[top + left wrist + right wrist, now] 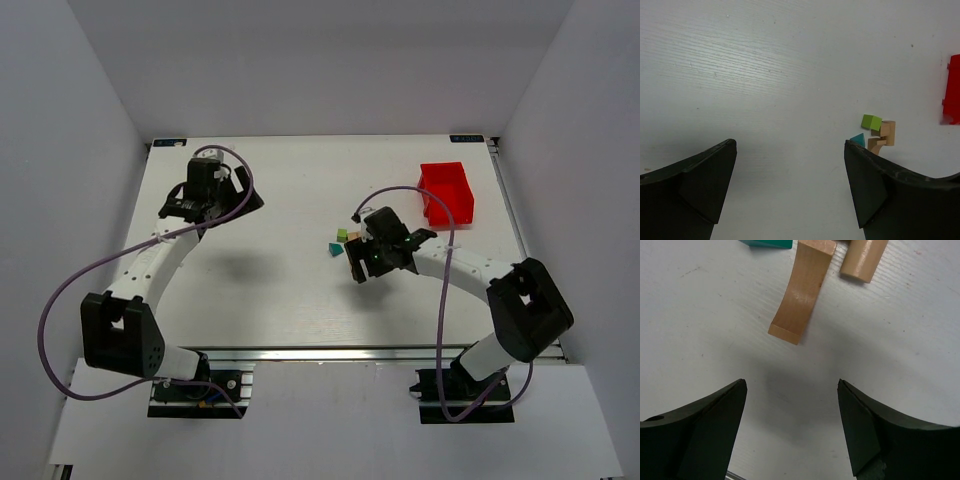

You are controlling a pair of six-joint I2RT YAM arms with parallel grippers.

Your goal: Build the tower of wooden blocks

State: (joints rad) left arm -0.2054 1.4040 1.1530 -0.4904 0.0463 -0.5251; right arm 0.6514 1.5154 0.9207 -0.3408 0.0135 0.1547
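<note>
Because the right gripper [790, 390] hangs low over the table [300, 180] with its fingers spread wide and nothing between them, just short of the arched tan block [802, 292], the main risk, as I judge it, is a nudge rather than a grasp. The arch lies flat and at a slant to the jaws, so a closing finger could catch one end and spin it. It could also push the arch into the tan cylinder [862, 260] just beside it, which looks likely to roll. The teal block [767, 243] sits at the arch's far end, touching or nearly so, and could be dragged along too. The wood block tower [343, 241] is not yet a tower: its pieces lie in a tight cluster near the middle of the table, left of the red bin [445, 190] and well apart from it. The left gripper [790, 145] is likewise wide and empty, well apart at the far left. By count: one arch, one cylinder, one teal block, one lime-green cube [871, 121], one bin, two arms; whether another tan piece hides in the cluster I cannot tell.
</note>
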